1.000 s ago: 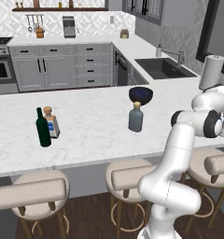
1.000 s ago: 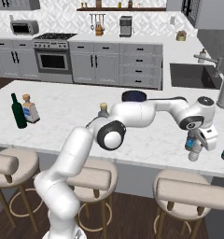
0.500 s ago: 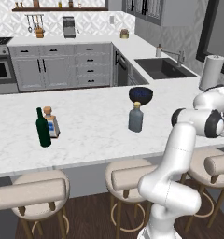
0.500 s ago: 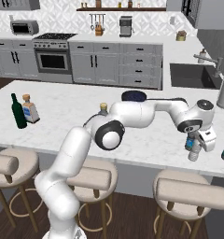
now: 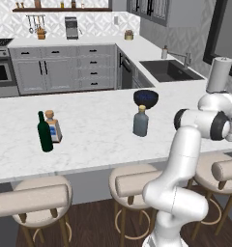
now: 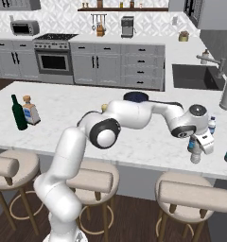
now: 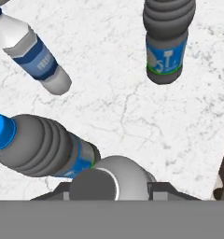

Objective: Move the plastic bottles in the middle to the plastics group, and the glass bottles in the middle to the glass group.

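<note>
The surface is a white marble-patterned table (image 6: pixel 87 113) in a kitchen with grey cabinets, a stove (image 6: pixel 54 59) on the back wall and a dark sink (image 5: pixel 168 70) to one side. Three padded stools (image 5: pixel 33 202) stand along its near edge.

Near the right end, the end effector (image 6: pixel 203 142) is closed on a pale whitish bottle (image 7: pixel 118 179), holding it upright at the table's edge. Three small blue-labelled water bottles (image 7: pixel 167 42) stand close around it. A paper towel roll (image 5: pixel 218 75) stands behind.

At mid-table, a squat grey bottle (image 5: pixel 140 121) with a tan stopper stands just before a dark bowl (image 5: pixel 146 98). Far left, a green wine bottle (image 5: pixel 44 132) and a clear corked bottle (image 5: pixel 53 126) stand together.
</note>
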Controlling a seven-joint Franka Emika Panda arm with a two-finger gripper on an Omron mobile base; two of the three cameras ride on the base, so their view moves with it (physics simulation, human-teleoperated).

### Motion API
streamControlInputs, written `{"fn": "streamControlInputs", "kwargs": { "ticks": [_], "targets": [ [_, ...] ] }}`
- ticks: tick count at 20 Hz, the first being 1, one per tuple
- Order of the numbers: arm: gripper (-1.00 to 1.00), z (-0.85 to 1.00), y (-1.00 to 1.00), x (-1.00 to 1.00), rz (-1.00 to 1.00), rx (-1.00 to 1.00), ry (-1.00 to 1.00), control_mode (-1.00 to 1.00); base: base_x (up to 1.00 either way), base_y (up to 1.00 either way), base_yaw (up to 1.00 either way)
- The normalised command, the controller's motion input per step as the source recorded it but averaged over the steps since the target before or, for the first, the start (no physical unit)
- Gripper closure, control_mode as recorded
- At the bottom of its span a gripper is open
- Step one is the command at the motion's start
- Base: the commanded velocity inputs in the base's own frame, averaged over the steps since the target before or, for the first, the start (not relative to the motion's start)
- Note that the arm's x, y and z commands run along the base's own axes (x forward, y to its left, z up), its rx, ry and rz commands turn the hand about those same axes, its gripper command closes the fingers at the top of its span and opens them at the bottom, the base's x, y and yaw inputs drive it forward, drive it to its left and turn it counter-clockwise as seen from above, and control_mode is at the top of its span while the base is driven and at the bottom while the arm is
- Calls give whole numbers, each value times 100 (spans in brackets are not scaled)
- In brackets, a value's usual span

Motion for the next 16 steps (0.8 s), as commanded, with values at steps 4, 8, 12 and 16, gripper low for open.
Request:
{"fn": "streamControlInputs", "kwargs": {
  "ticks": [4, 8, 12, 16],
  "targets": [
    [-100, -33, 0, 21, 0, -6, 0, -100, 0, 0, 0],
    [-100, -6, -3, 4, 0, 0, 0, -100, 0, 0, 0],
    [-100, 0, -9, 0, 0, 0, 0, -100, 0, 0, 0],
    [-100, 8, -6, 0, 4, 0, 0, -100, 0, 0, 0]
  ]
}}
